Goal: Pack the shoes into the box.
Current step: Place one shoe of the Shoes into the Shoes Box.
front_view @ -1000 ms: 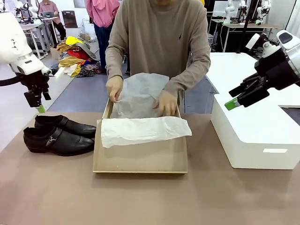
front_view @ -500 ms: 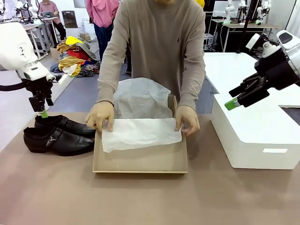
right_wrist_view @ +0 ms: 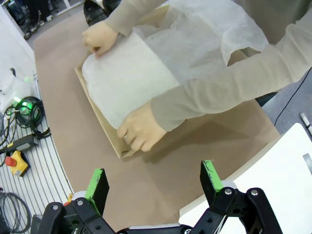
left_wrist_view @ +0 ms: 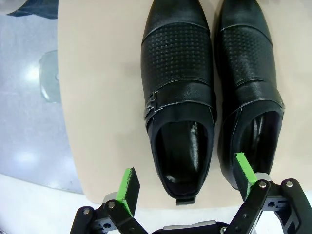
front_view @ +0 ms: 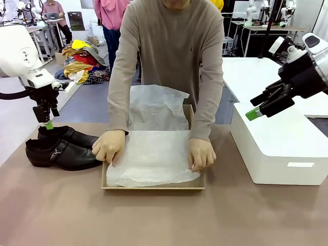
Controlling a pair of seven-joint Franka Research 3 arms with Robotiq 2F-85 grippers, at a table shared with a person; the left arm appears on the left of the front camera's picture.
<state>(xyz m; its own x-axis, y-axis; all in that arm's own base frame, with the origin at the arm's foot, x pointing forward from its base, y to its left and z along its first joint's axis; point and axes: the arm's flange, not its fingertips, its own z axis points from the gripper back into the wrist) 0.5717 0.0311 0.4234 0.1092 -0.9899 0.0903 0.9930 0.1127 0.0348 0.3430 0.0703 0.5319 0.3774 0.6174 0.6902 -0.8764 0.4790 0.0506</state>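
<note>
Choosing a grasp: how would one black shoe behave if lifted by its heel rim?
The shoe is probably stiff: its opening stands unsupported. Glossy leather may slip. Held at the heel, the long toe may dip.

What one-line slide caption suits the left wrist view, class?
Open left tool hovers above the heels of two black buckled shoes side by side on the table.

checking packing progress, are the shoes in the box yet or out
Out: both shoes stand side by side on the table, left of the box, which holds white tissue.
</note>
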